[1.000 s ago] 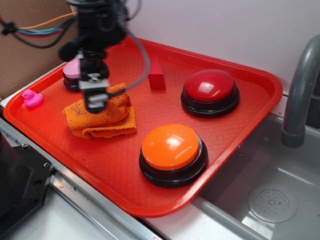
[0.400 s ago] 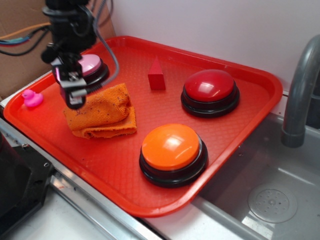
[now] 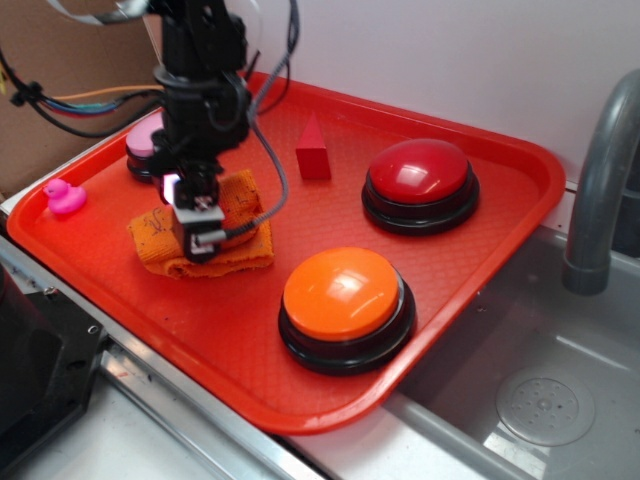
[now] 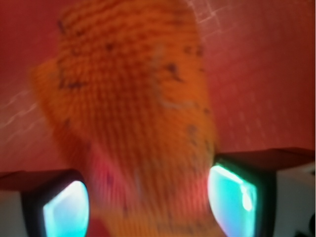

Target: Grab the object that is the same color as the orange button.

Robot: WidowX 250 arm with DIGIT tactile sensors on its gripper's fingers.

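The object, a rumpled orange cloth (image 3: 243, 252) with dark specks, lies on the left part of the red tray (image 3: 300, 420). My gripper (image 3: 201, 238) is low over its middle, pointing down. In the wrist view the cloth (image 4: 133, 98) fills the space between my two fingers (image 4: 64, 210), which stand wide apart on either side of it; the gripper (image 4: 148, 205) is open. The view is blurred, so I cannot tell whether the pads touch the cloth. The orange button (image 3: 345, 295), a glossy dome on a black base, sits to the right of the cloth near the tray's front.
A red-topped button (image 3: 418, 175) sits at the tray's back right, a red pyramid block (image 3: 313, 150) at the back middle, and a pink-topped button (image 3: 142, 148) behind my arm. A pink duck (image 3: 65, 197) is at the tray's left edge. A grey faucet (image 3: 600, 180) and sink (image 3: 530, 400) are on the right.
The gripper swung left toward the pink button, then came back right and down. It now sits low over the cloth with a finger on each side.
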